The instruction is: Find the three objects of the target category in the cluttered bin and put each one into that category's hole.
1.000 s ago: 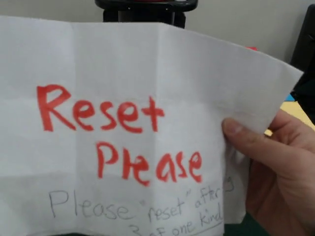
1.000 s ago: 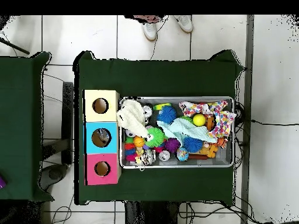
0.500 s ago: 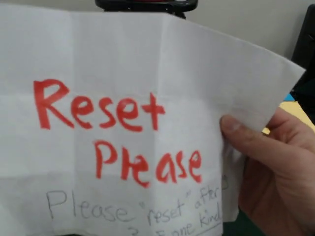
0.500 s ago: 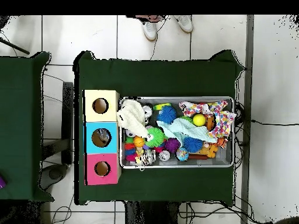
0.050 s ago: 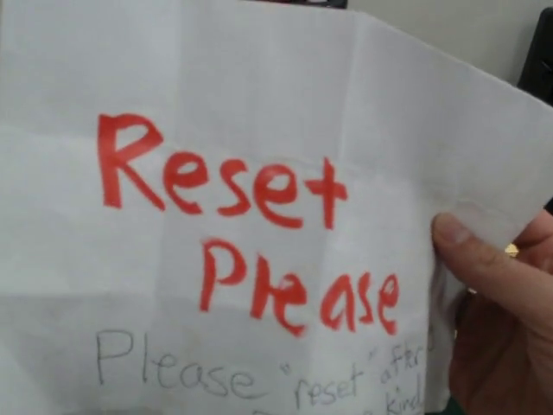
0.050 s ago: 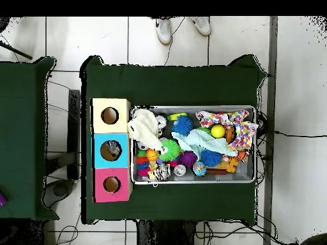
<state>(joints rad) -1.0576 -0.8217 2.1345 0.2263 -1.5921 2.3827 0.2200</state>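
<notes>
A hand (image 5: 501,320) holds a "Reset Please" sheet (image 5: 259,207) across the front view. Overhead, no gripper shows, so its fingers cannot be told. The bin (image 6: 250,110) sits mid-counter beside the three holed boxes (image 6: 110,150), heaped with soft, light toys, probably best pinched by their tufts.

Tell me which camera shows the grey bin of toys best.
The overhead view: the grey rectangular bin lies fully visible, packed with toys, on the green table. In the front view a white handwritten paper sign held by a person's hand hides it entirely.
</notes>
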